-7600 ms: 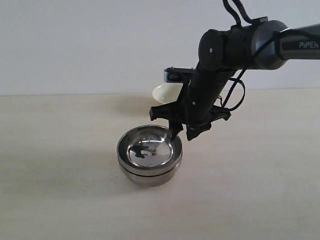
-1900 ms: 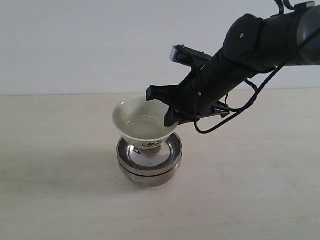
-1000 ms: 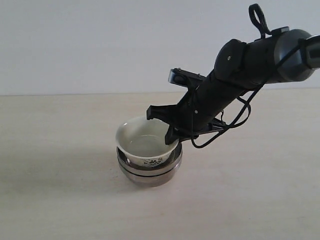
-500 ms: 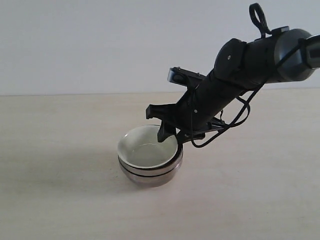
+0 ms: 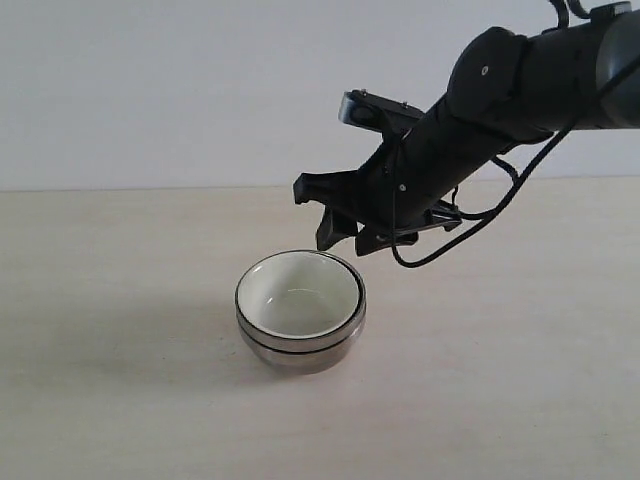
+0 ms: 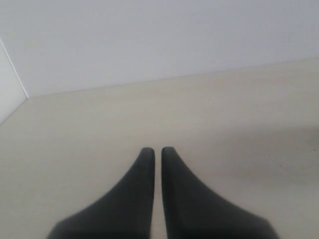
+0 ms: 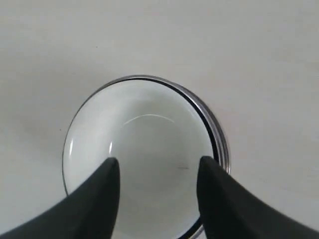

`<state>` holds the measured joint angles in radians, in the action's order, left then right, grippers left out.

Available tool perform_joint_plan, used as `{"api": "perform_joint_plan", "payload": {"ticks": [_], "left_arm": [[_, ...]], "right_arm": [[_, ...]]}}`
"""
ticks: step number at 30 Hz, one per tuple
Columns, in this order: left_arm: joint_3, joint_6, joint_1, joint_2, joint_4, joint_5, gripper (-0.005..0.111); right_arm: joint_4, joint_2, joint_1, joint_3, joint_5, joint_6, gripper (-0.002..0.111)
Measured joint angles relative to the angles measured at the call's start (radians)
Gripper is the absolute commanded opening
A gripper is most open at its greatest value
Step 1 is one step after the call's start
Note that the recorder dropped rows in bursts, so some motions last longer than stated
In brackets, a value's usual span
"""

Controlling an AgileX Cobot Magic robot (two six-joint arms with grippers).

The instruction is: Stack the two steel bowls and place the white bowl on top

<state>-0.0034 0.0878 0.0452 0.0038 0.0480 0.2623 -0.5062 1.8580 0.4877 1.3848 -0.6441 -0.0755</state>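
The two steel bowls (image 5: pixel 300 348) stand nested on the table, one inside the other. Inside them rests the white bowl (image 5: pixel 298 297), upright, only its cream inside and rim showing. The right wrist view looks down into the white bowl (image 7: pixel 144 149), with the steel rim (image 7: pixel 219 142) around it. My right gripper (image 5: pixel 343 237) hangs open just above and behind the stack, holding nothing; its fingers (image 7: pixel 99 194) frame the white bowl from above. My left gripper (image 6: pixel 155 151) is shut and empty over bare table, out of the exterior view.
The pale wooden table (image 5: pixel 120 400) spreads around the stack, with a white wall behind. The right arm (image 5: pixel 500 90) reaches in from the upper right. A table corner (image 6: pixel 25 97) shows in the left wrist view.
The white bowl was lowered into the stacked steel bowls and let go. My right gripper opened and rose up and away from the stack.
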Motion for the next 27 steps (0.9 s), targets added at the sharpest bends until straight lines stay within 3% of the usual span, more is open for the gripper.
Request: {"api": "perform_joint_plan", "payload": {"ticks": [6,10,15,27], "left_arm": [[0.000,0.000,0.000,0.000,0.000,0.000,0.004],[0.000,0.000,0.000,0.000,0.000,0.000,0.004],[0.000,0.000,0.000,0.000,0.000,0.000,0.004],[0.000,0.000,0.000,0.000,0.000,0.000,0.004]], "right_arm": [[0.154,-0.045,0.000,0.000,-0.045,0.083,0.040],[0.260,-0.074,0.000,-0.009,-0.061,0.163,0.002],[0.284,-0.157,0.000,-0.117,0.037,0.187,0.000],[0.329,-0.679,0.000,-0.712,0.441,0.284,0.000]]}}
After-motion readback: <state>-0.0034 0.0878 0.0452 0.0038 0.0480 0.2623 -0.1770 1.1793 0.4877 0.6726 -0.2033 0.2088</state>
